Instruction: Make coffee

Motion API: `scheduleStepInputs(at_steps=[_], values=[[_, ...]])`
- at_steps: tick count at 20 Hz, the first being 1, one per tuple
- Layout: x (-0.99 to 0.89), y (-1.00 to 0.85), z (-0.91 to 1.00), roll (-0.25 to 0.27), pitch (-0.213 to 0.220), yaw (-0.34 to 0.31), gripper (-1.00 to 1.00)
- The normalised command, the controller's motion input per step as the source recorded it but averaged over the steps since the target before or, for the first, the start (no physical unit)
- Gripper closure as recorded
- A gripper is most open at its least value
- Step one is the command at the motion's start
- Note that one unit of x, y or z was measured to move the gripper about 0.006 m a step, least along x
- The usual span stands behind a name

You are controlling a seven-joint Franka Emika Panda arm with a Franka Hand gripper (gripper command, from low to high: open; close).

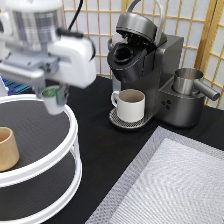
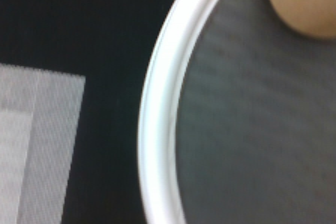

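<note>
My gripper (image 1: 54, 94) is at the exterior view's upper left, shut on the coffee pod (image 1: 52, 103), a small white cup with a green lid. It holds the pod just above the top shelf of the round white tiered tray (image 1: 74, 131). The dark coffee machine (image 1: 150, 60) stands at the back with its lid raised and its pod chamber open. A white mug (image 1: 131, 105) with a handle sits on the machine's drip plate. The pod does not show in the wrist view.
A tan handleless cup (image 1: 7, 148) stands on the tray's top shelf; it also shows in the wrist view (image 2: 309, 17) beside the tray's white rim (image 2: 156, 130). A steel jug (image 1: 188, 80) sits on the machine's right. A grey mat (image 1: 170, 185) covers the bottom right.
</note>
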Motion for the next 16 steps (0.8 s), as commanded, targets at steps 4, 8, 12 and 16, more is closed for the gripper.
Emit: scheduleStepInputs(at_steps=[4,8,12,16], values=[[0.15,0.68,0.65,0.212,0.07,0.0,1.0],[0.1,0.66,0.53,0.256,0.049,0.0,1.0],[0.06,0.63,0.5,0.271,0.038,-0.004,1.0],[0.02,0.6,0.48,0.274,0.029,-0.018,1.0]])
